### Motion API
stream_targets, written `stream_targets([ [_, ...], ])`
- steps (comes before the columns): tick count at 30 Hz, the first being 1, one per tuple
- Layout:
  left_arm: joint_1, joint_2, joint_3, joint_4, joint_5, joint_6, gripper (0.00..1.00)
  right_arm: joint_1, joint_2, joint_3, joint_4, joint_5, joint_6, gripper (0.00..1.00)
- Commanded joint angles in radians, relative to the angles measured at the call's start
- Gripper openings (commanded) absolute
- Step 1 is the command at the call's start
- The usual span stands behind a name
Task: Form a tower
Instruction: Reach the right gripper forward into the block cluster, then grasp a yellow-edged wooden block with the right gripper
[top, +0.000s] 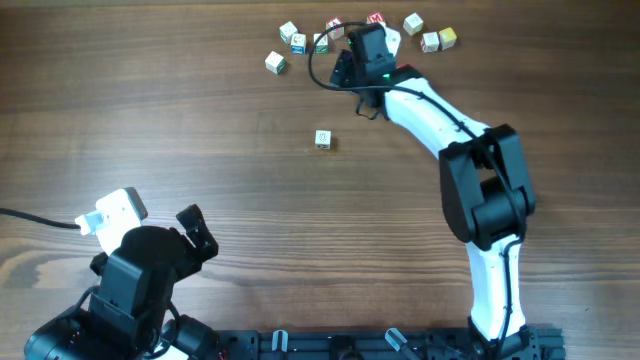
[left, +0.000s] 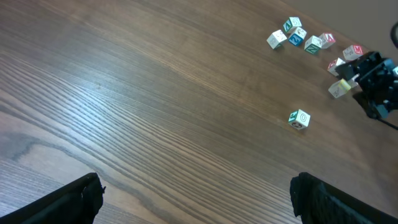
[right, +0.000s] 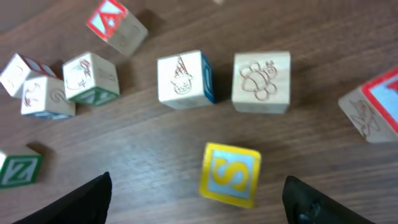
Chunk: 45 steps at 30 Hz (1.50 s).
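No tower is in view; every cube lies singly. A loose cluster of small wooden letter cubes (top: 298, 43) sits at the far edge of the table. My right gripper (right: 196, 196) hangs open over that cluster. A yellow cube with an "S" on a blue face (right: 230, 174) lies between its dark fingers (right: 84, 199), touching neither. A bee cube (right: 261, 82) and a blue-sided cube (right: 185, 79) lie just beyond it. One lone cube with a green letter (top: 322, 139) stands apart in mid-table. My left gripper (left: 196, 199) is open over bare wood at the near left.
A red-framed cube (right: 372, 109) is at the right edge of the right wrist view, and a green "Z" cube (right: 18, 168) at the left. More cubes (top: 430, 40) lie to the right of the right arm (top: 480, 190). The left arm (top: 140, 270) fills the near left corner.
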Motion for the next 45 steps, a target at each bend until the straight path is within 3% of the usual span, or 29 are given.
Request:
stream_targets([
  [1, 0.002, -0.001, -0.003, 0.002, 0.005, 0.020, 1.00, 0.003, 0.068, 0.027, 0.032, 0.084, 0.023, 0.86],
  [4, 0.002, -0.001, -0.003, 0.003, 0.005, 0.020, 1.00, 0.003, 0.080, 0.027, 0.050, 0.120, 0.033, 0.86],
  [10, 0.002, -0.001, -0.003, 0.003, 0.005, 0.020, 1.00, 0.003, 0.113, 0.027, 0.096, 0.116, 0.010, 0.73],
  [12, 0.002, -0.001, -0.003, 0.003, 0.005, 0.020, 1.00, 0.003, 0.116, 0.027, 0.095, 0.116, 0.009, 0.64],
  [24, 0.002, -0.001, -0.003, 0.003, 0.005, 0.020, 1.00, 0.003, 0.067, 0.047, 0.014, 0.078, -0.098, 0.29],
  [34, 0.002, -0.001, -0.003, 0.003, 0.005, 0.020, 1.00, 0.071, -0.276, 0.063, -0.323, -0.066, -0.202, 0.27],
  [39, 0.002, -0.001, -0.003, 0.003, 0.005, 0.020, 1.00, 0.172, -0.263, 0.042, -0.399, -0.064, -0.193, 0.29],
  [45, 0.002, -0.001, -0.003, 0.003, 0.005, 0.020, 1.00, 0.199, -0.187, 0.006, -0.390, -0.031, -0.066, 0.29],
])
